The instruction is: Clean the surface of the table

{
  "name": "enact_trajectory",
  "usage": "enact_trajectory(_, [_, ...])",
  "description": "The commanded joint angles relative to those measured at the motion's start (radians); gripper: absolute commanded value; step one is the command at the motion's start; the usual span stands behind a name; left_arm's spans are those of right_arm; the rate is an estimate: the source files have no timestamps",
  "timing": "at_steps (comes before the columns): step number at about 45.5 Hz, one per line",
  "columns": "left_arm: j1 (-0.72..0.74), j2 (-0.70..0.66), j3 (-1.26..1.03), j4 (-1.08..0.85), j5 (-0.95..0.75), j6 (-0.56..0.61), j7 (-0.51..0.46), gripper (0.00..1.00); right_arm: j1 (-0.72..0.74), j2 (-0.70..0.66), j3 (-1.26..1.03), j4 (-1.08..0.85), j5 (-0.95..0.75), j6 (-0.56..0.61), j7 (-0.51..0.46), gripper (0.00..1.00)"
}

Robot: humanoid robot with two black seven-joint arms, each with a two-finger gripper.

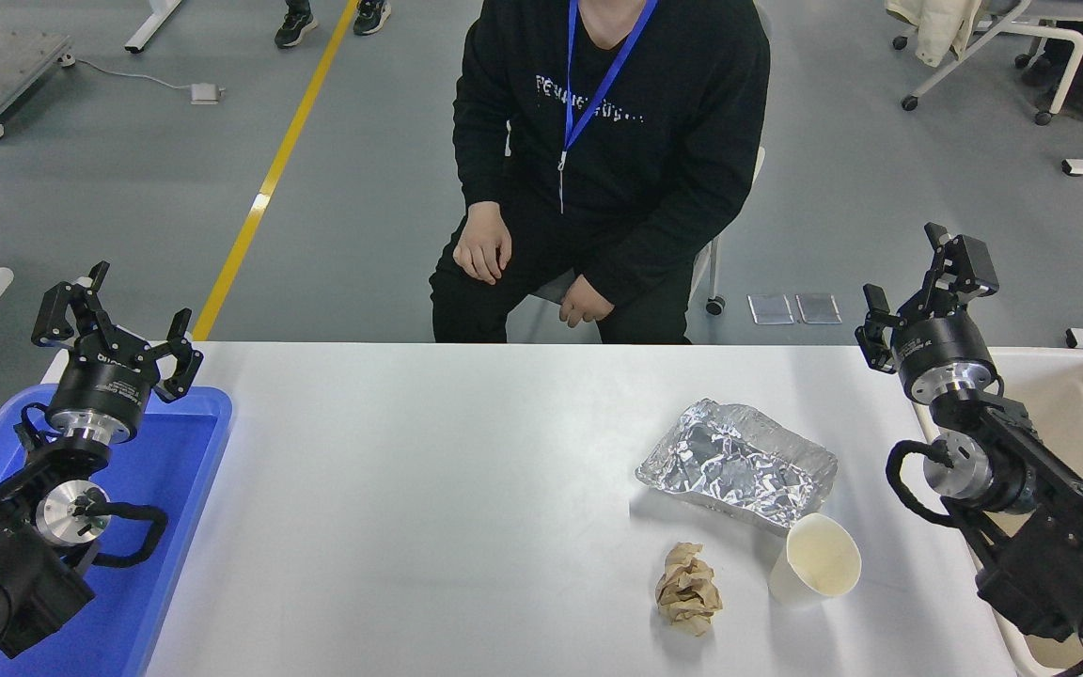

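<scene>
Crumpled paper [688, 590] on white table [429, 489]

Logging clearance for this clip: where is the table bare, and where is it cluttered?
The table is bare from the blue tray across to the foil tray, and along the far edge. The clutter is right of centre: the foil tray, cup and paper wad lie close together near the tub.

The large, smooth, matte white rectangular desk surface [429, 489] spans most of the view from left to right, lying flat. Its far edge runs straight across the middle of the picture, and its near right part carries litter.
</scene>
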Motion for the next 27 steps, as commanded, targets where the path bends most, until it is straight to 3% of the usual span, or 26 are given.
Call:
enact_trajectory(1, [0.0,-0.002,-0.002,-0.001,0.0,0.0,0.0,1.0,0.009,-0.001,0.005,-0.002,0.0,0.0,0.0,1.0])
enact_trajectory(27, [0.0,0.0,-0.002,0.0,0.0,0.0,0.0,1.0,0.004,0.001,-0.001,-0.006,0.0,0.0,0.0,1.0])
